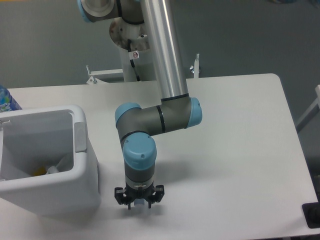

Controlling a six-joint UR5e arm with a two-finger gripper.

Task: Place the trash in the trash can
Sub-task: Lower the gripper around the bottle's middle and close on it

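My gripper points straight down, low over the table's front part, just right of the trash can. Its black links are splayed wide, so it looks open. The wrist hides most of what lies beneath it; only a small pale bit shows between the fingers, and I cannot tell whether it is the wrapper. The white trash can stands at the left, with a grey tab on its right wall. Inside it lie whitish crumpled pieces and something yellow. A bluish bottle peeks in at the left edge behind the can.
The arm's silver tube slants down from the picture's top edge to the wrist. A black object sits at the table's front right corner. The table's front edge runs close below the gripper.
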